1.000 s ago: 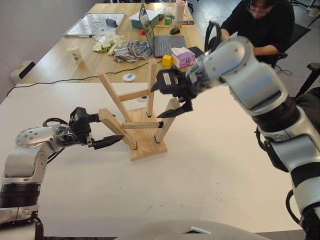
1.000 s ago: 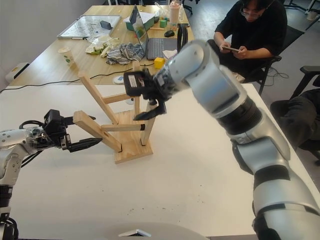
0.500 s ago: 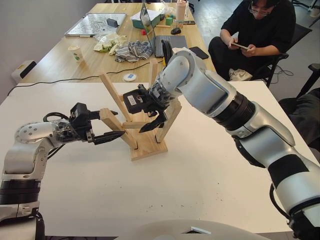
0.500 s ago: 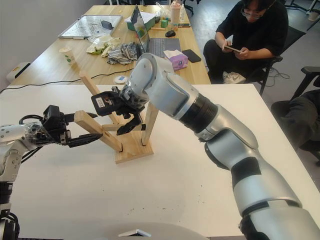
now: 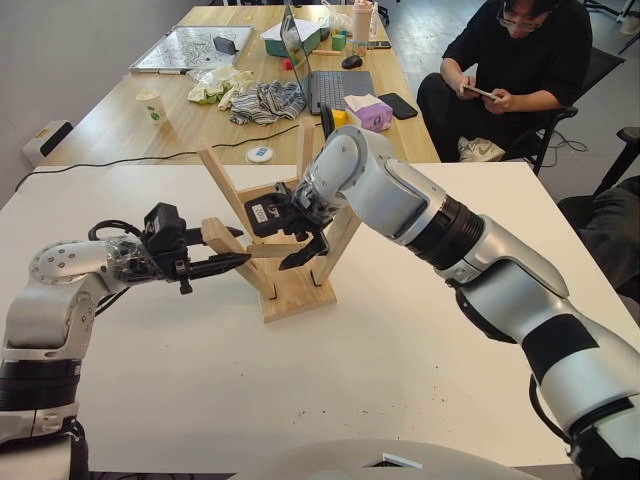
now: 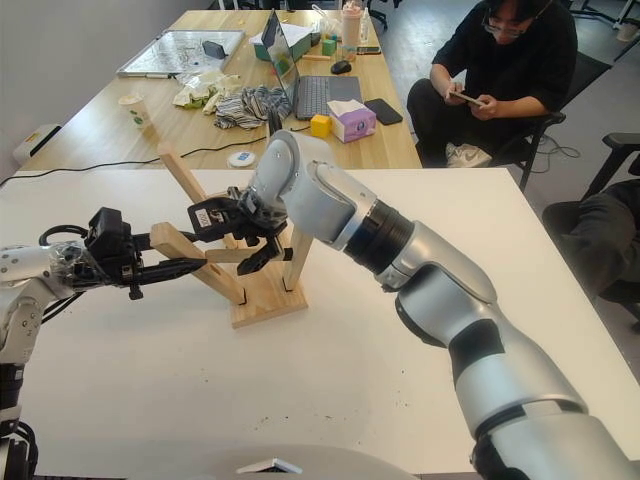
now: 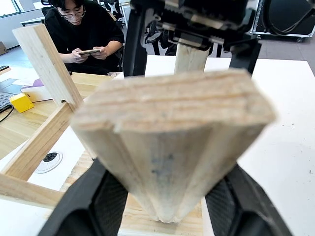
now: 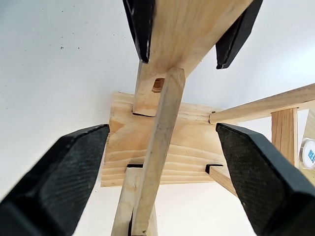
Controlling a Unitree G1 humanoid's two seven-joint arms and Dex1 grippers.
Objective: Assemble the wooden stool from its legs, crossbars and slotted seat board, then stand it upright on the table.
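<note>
**Ana:** Where is the stool (image 5: pixel 332 245)?

**Ben:** In the middle of the white table (image 5: pixel 400 350), upside down. Its seat board (image 5: pixel 300 297) lies flat, and the legs stick up and splay outward.

**Ana:** What is around it?

**Ben:** A far wooden table (image 5: pixel 100 130) with a laptop (image 5: pixel 325 85), a cup (image 5: pixel 152 107) and a striped cloth (image 5: pixel 262 100). The right arm crosses in front of the far legs.

**Ana:** And the grippers?

**Ben:** The left gripper (image 7: pixel 167 196) pinches the top end of the near left leg (image 7: pixel 172 123). That leg slants up to the left. The right gripper (image 8: pixel 162 129) is spread wide on both sides of a crossbar (image 8: pixel 157 147), not touching it.

**Ana:** Anything more up close?

**Ben:** The right wrist view shows the slots in the seat board.
</note>
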